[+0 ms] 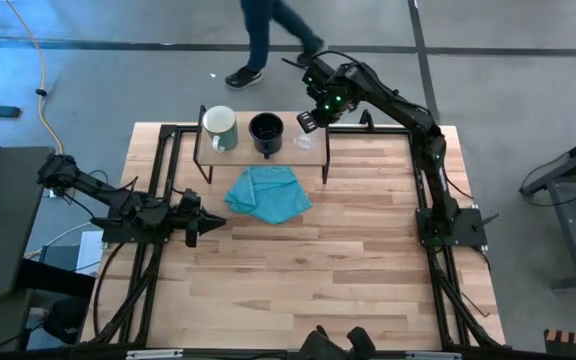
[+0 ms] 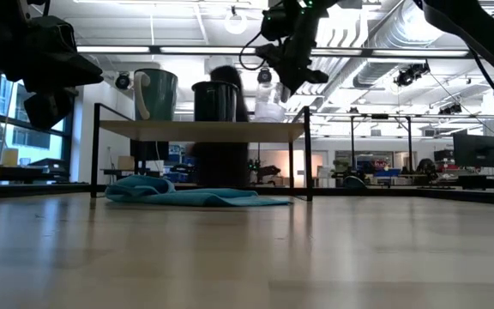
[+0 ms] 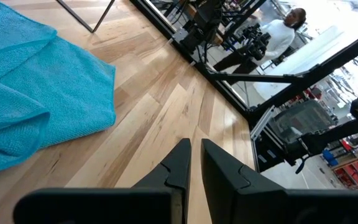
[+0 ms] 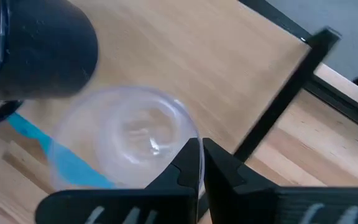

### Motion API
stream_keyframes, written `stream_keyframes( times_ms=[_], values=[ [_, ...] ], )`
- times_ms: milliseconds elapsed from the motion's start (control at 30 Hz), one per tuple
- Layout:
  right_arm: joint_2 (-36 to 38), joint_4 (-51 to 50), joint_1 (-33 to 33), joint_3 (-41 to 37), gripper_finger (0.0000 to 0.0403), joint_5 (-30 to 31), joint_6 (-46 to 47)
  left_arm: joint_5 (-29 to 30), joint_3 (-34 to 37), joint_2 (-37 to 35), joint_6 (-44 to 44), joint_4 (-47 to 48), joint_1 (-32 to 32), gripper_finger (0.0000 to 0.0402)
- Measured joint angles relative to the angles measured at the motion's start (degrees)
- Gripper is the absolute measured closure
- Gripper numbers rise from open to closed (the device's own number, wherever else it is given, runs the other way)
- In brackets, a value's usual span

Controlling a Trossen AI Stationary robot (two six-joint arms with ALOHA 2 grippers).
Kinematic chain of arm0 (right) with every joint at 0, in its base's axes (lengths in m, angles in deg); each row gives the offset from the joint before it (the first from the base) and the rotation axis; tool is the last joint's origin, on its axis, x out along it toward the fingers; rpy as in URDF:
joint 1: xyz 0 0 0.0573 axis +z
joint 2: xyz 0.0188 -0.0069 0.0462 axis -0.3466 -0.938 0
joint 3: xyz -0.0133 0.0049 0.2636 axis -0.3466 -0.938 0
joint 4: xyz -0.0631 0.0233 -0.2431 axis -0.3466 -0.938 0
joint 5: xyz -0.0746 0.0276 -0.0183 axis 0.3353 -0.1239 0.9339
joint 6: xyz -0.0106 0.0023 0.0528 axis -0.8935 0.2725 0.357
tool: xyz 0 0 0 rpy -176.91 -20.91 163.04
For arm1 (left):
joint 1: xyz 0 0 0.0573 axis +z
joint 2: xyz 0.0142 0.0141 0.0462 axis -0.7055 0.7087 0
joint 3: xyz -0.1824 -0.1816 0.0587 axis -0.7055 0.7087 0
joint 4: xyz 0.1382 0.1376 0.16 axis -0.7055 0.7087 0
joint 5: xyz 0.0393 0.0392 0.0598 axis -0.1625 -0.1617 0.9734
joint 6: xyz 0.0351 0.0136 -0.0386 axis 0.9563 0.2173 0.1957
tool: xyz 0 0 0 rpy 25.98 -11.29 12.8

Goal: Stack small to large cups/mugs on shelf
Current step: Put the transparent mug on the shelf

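Overhead view with the table centre as the dial. The shelf (image 1: pixel 258 152), a low wooden board on thin black legs, stands at 12 o'clock near the far edge. Three vessels sit in a row on it: a pale green mug (image 1: pixel 220 127) at the left end, a black mug (image 1: pixel 266 133) in the middle, and a clear glass cup (image 1: pixel 306 141) at the right end, just beside the black mug. The right gripper (image 1: pixel 308 121) hangs over the shelf's right end above the glass cup; its jaws are pressed together with the cup's thin wall between them, and the right wrist view shows the cup's rim between the fingertips (image 4: pixel 191 163). A blue cloth (image 1: pixel 267 193) lies on the table (image 1: pixel 348 280) in front of the shelf. The left gripper (image 1: pixel 204 222) rests at 9 o'clock, jaws nearly closed and empty. A person (image 1: pixel 268 40) walks on the floor beyond the table.
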Motion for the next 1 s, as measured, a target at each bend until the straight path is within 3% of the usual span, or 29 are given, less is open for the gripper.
stream_keyframes(
  times_ms=[1000],
  values=[
    [-0.51,1.41,-0.48,0.04,0.0390,-1.18,-1.95,-0.68,0.00,0.01,-0.87,0.00,0.00,0.0376]
  ],
)
